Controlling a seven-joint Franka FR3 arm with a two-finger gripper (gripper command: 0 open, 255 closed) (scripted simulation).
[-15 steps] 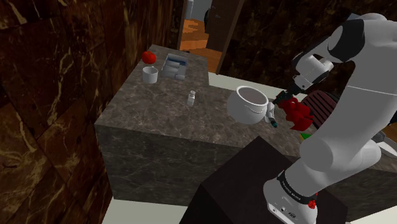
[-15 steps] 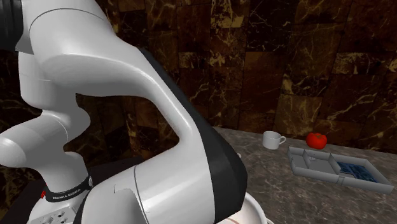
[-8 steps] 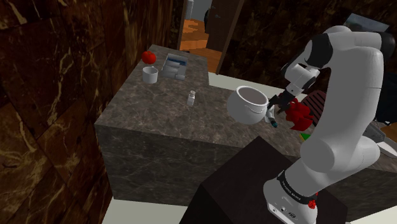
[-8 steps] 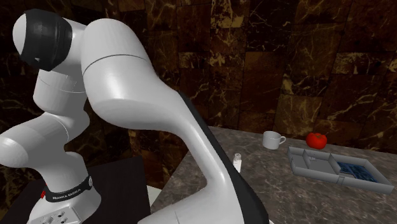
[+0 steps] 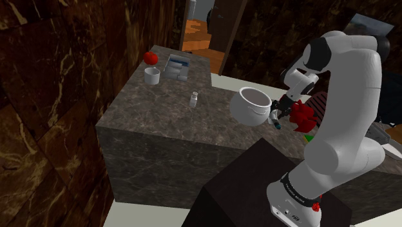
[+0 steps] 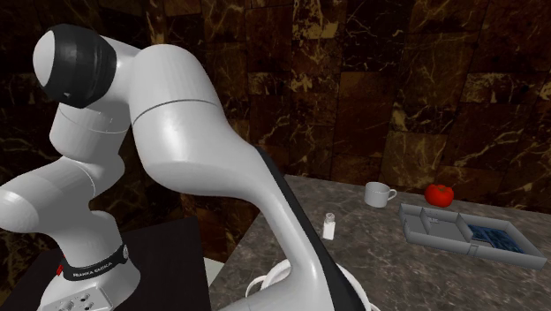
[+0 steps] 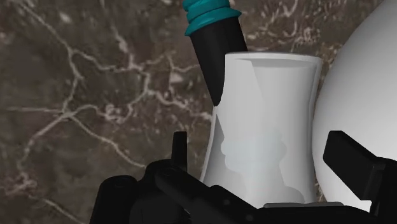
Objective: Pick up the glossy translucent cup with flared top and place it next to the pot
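The cup (image 7: 264, 95) is straddled, untouched, by the parted gripper (image 7: 263, 145); the pot (image 7: 366, 83) just beside could be knocked during closing.

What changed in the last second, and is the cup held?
The arm swung more upright, easing the hand down beside the white pot. Its fingers stand open around the translucent cup, not gripping it. Pot, mug, tomato, shaker and tray stayed put.

Home kitchen, dark marble counter (image 5: 161, 113), brown marble walls (image 5: 51, 97), white mug (image 5: 152, 77), tomato (image 5: 151, 57), shaker (image 5: 193, 98), white pot (image 5: 247, 111)
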